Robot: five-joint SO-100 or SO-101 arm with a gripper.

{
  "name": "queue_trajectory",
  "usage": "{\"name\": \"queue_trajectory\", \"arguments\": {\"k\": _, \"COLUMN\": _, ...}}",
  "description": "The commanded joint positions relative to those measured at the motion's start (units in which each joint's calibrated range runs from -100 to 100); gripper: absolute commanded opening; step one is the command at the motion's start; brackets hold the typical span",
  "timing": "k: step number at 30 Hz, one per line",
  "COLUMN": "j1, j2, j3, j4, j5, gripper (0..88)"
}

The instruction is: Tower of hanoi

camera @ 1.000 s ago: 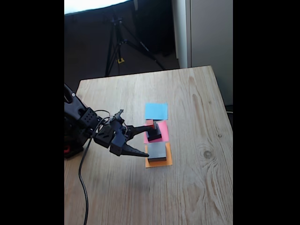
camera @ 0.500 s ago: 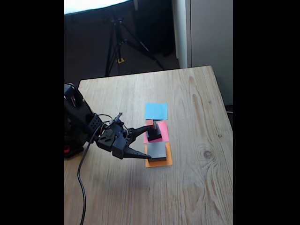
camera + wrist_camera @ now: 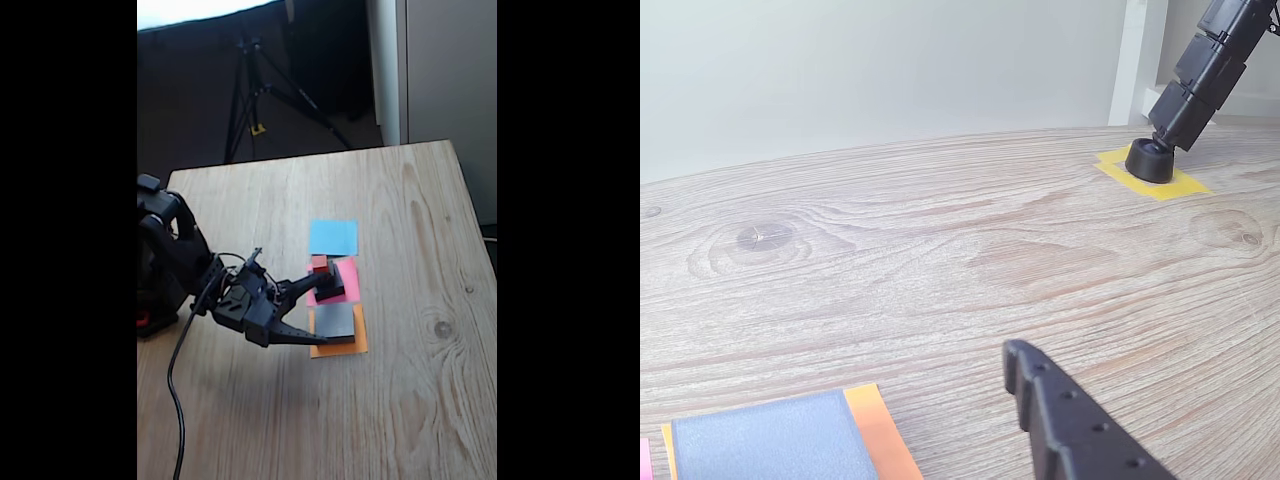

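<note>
Right now I see my tool (image 3: 322, 312) spread wide at the left edge of the grey slab (image 3: 335, 320), which lies on the orange paper (image 3: 340, 349) on the counter (image 3: 420, 400). Behind it, on the pink paper (image 3: 349, 275), sits the black cube (image 3: 330, 281) with the red cube (image 3: 319, 263) on top of it.

1. Your arm (image 3: 175, 255) reaches low from the left of the fixed view, wrist bent forward.
2. Your gripper (image 3: 318, 312) has its jaws spread apart; one serrated finger (image 3: 1070, 425) shows in the wrist view.
</note>
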Motion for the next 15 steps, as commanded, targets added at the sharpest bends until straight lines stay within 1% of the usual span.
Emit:
{"name": "queue_trajectory", "arguments": {"k": 1, "j1": 1.0, "j2": 1.7, "j3": -2.2, "j4": -4.1, "j5": 0.5, "gripper": 59.4}}
{"name": "queue_trajectory", "arguments": {"k": 8, "j1": 1.8, "j2": 6.7, "j3": -4.3, "j4": -8.2, "j5": 0.5, "gripper": 59.4}}
{"name": "queue_trajectory", "arguments": {"k": 15, "j1": 2.0, "j2": 9.8, "j3": -5.6, "j4": -9.8, "j5": 0.5, "gripper": 59.2}}
